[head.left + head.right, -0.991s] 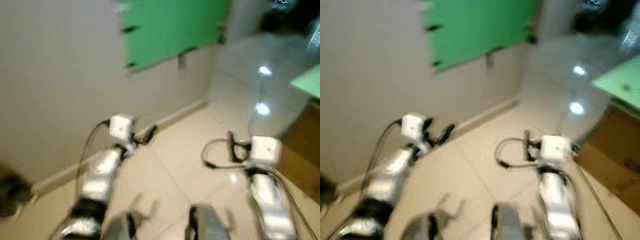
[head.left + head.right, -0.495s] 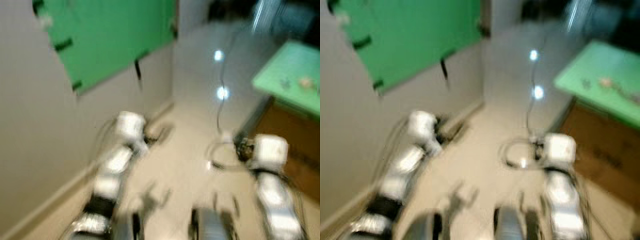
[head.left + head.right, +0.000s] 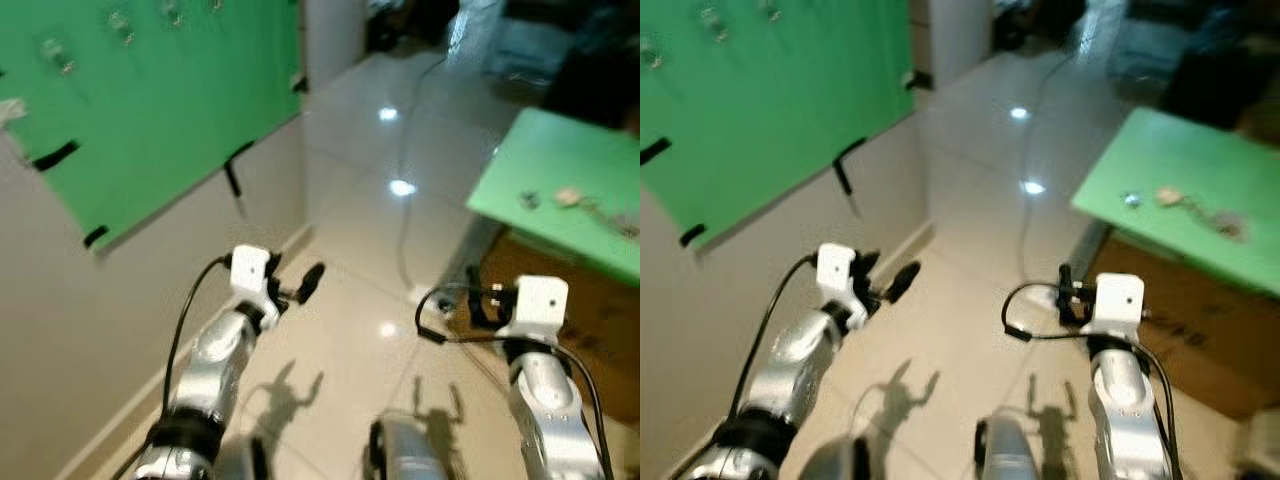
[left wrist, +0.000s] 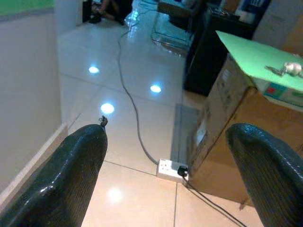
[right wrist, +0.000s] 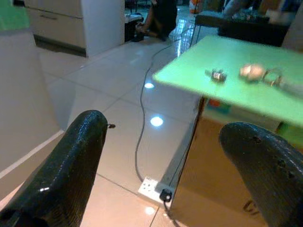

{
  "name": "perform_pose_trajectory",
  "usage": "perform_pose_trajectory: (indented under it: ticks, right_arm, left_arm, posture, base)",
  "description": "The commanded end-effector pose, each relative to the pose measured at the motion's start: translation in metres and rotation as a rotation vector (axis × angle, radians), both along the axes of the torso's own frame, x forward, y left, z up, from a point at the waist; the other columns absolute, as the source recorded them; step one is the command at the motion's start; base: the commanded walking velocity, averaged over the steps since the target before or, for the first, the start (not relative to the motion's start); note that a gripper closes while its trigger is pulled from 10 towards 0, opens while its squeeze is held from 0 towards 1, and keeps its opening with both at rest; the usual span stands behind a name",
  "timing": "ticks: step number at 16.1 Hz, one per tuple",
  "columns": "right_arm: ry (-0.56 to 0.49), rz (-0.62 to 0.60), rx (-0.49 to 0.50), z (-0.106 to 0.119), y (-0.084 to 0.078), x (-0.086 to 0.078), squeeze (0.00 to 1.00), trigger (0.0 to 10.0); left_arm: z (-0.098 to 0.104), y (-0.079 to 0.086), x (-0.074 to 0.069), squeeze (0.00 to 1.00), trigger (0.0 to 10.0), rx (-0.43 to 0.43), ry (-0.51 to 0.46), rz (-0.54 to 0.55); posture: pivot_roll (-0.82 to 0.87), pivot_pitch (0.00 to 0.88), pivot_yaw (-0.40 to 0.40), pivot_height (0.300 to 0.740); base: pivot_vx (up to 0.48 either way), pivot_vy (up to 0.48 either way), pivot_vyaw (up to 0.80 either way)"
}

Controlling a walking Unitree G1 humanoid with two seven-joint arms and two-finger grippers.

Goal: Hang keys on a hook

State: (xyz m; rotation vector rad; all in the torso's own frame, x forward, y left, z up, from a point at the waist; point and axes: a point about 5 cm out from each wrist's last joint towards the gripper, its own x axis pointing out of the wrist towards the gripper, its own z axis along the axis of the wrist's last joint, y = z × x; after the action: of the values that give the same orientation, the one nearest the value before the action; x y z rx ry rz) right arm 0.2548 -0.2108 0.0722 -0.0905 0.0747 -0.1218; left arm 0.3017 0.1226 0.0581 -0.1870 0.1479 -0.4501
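Both pincers [image 5: 161, 156] were spread and empty; we judged we should square up to the tabletop [image 3: 1180, 190] before reaching the keys [image 3: 1200, 205]

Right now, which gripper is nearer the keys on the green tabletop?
Right. The right gripper hangs open beside the green tabletop, with the keys ahead and to its right. The left gripper, also open, is over by the wall with the green board.

— What's lying on the floor there?
— A grey cable [image 4: 131, 101] is trailing across the glossy tiles to a white power strip [image 4: 170, 168], just beside a brown cardboard box [image 3: 1200, 320].
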Motion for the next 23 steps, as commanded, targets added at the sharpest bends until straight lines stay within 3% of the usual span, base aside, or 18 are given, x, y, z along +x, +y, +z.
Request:
perform_pose_trajectory:
  ticks: [1,4,9,13,16,23]
  right_arm:
    - [-0.006,0.046,0.015,0.003,0.011,0.004,0.00,10.0]
    - [0.011,0.067,-0.003,0.001,0.014,0.006,0.00,10.0]
    - [0.009,0.089,-0.020,0.002,0.018,0.006,0.00,10.0]
    - [0.031,0.069,0.005,-0.002,0.012,0.003,0.00,10.0]
    - [0.048,0.074,0.007,-0.003,0.014,0.005,0.00,10.0]
    - [0.047,0.055,-0.006,-0.002,0.012,0.007,0.00,10.0]
  left_arm:
    - [-0.001,0.007,-0.001,0.00,10.0,0.018,0.009,0.026]
    - [0.002,0.004,-0.005,0.00,10.0,-0.005,-0.013,0.019]
    - [0.004,-0.002,-0.006,0.00,10.0,0.005,-0.038,0.003]
    - [0.007,-0.003,-0.010,0.00,10.0,-0.009,-0.075,-0.031]
    - [0.012,-0.006,-0.011,0.00,10.0,-0.019,-0.110,-0.062]
    - [0.005,0.003,0.001,0.00,10.0,0.043,-0.051,-0.004]
  posture:
    - [-0.10,0.000,0.023,0.706]
    - [-0.09,0.000,0.014,0.739]
    - [-0.10,0.000,0.019,0.740]
    - [-0.11,0.000,0.015,0.740]
    - [-0.11,0.000,0.015,0.740]
    - [-0.12,0.000,0.025,0.740]
  base:
    - [0.000,0.000,0.00]
    - [0.000,0.000,0.00]
    - [0.352,-0.320,0.00]
    - [0.326,-0.345,0.00]
    - [0.000,-0.465,0.00]
    - [0.000,-0.069,-0.54]
